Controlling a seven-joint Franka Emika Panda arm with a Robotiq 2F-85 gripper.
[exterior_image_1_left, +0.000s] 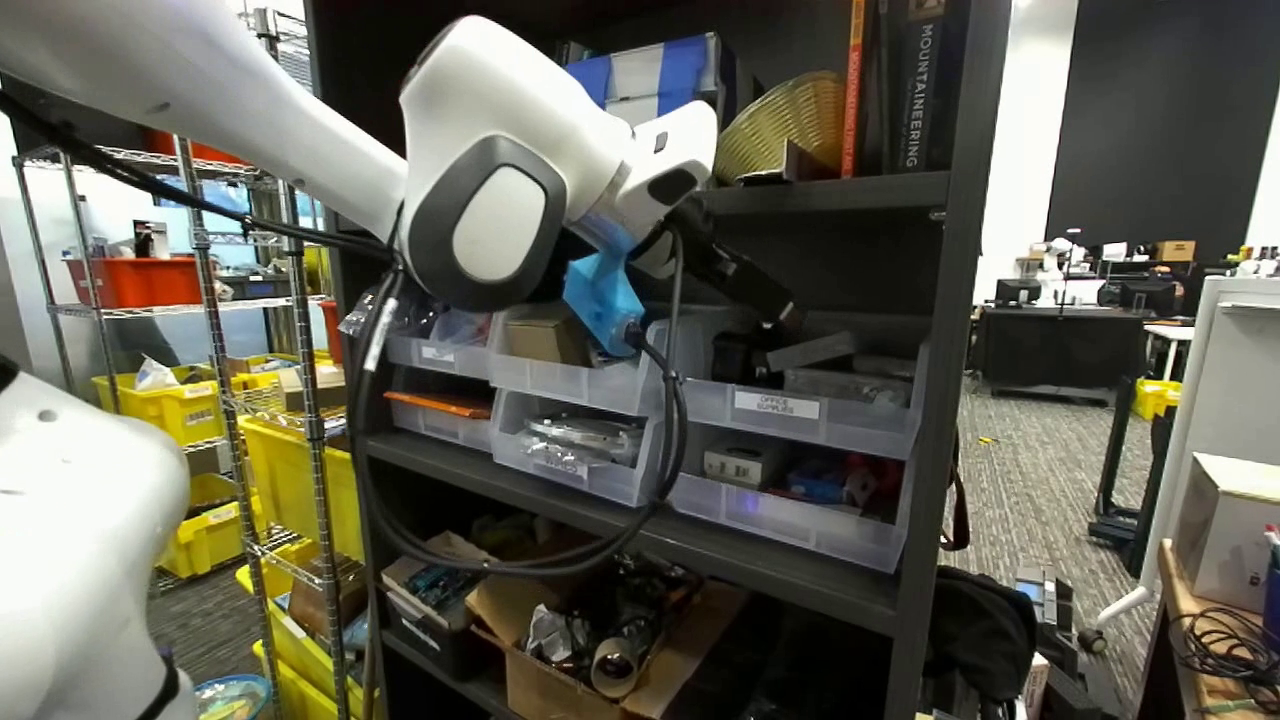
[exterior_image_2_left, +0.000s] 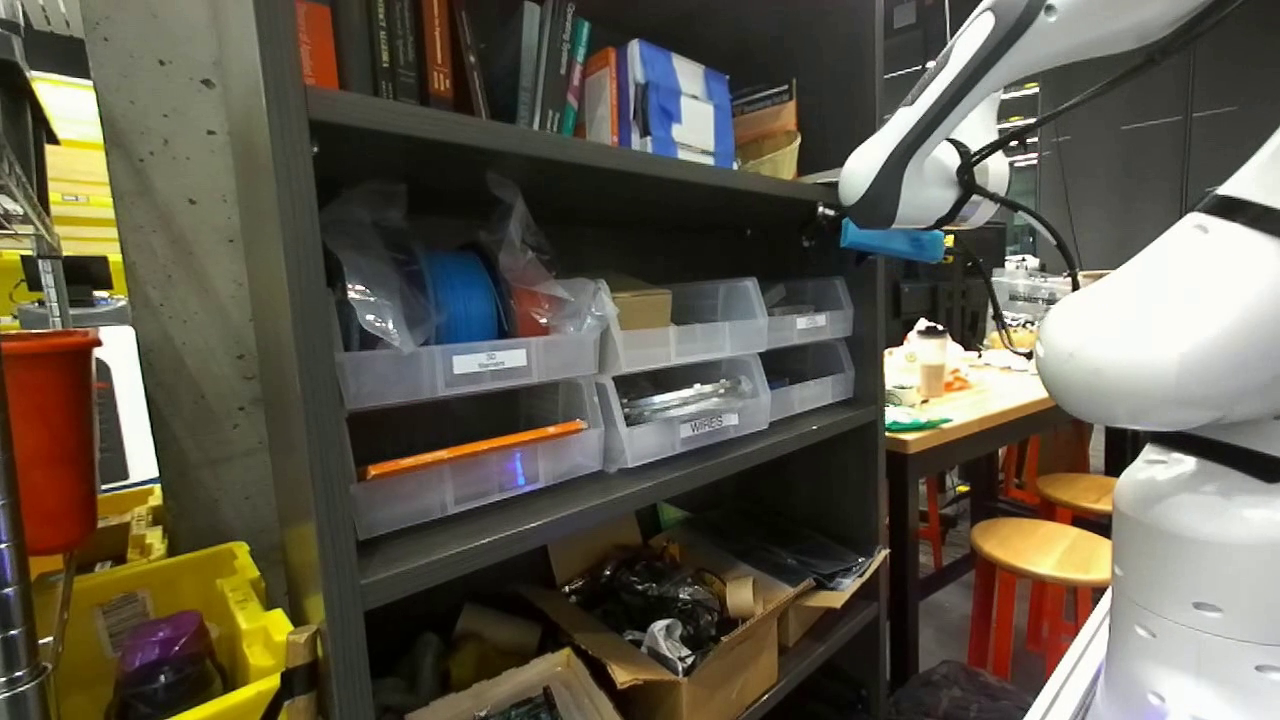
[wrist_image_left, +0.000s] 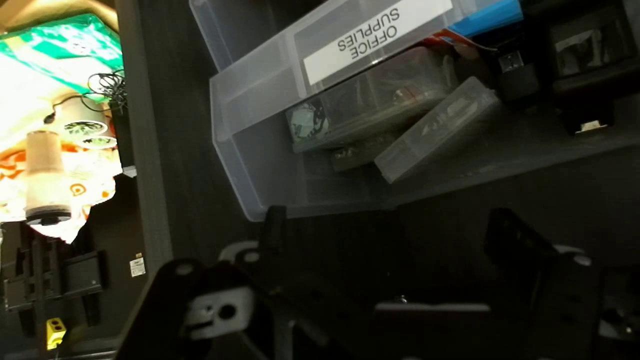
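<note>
My gripper (exterior_image_1_left: 782, 308) is open and empty. It also shows in the wrist view (wrist_image_left: 389, 230), fingers wide apart with only dark space between them. In an exterior view it points down over the clear bin labelled OFFICE SUPPLIES (exterior_image_1_left: 860, 425). The wrist view shows this bin (wrist_image_left: 252, 110) with its label upside down. Inside lie a slim clear case (wrist_image_left: 437, 130), a larger clear box (wrist_image_left: 370, 107) and black items (wrist_image_left: 590, 50). The slim case also shows in an exterior view (exterior_image_1_left: 812, 350), just below the fingertips. I cannot tell whether the fingers touch anything.
A dark shelf board (exterior_image_1_left: 830, 193) with books and a basket (exterior_image_1_left: 790, 120) is above the gripper. More clear bins stand alongside, including one marked WIRES (exterior_image_2_left: 690, 430). A shelf side wall (exterior_image_1_left: 960, 300) bounds the right. Open cardboard boxes (exterior_image_2_left: 735, 650) sit below.
</note>
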